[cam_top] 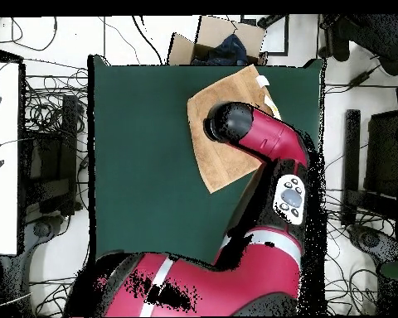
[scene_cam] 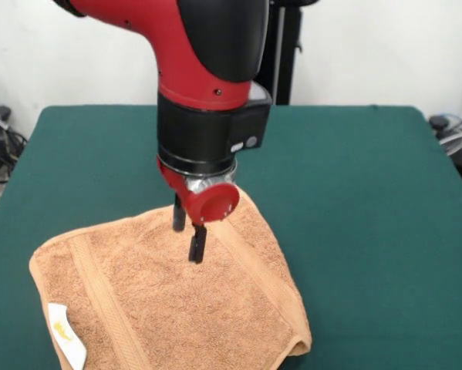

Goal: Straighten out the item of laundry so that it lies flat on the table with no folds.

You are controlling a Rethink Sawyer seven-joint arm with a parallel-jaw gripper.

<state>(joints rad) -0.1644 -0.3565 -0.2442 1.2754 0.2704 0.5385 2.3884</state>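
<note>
Hovering over the towel [scene_cam: 169,301], the claw [scene_cam: 188,235] hangs with fingers parted, grasping nothing. Towel lies mostly spread at the worktop's [scene_cam: 369,193] near edge. Its near right corner looks doubled under; that fold remains to flatten.

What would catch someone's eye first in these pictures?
The big red and black arm coming down at the middle, its end effector just over the tan-orange towel. The towel lies at the green table's near edge in the front view, one corner folded under, white label showing.
</note>
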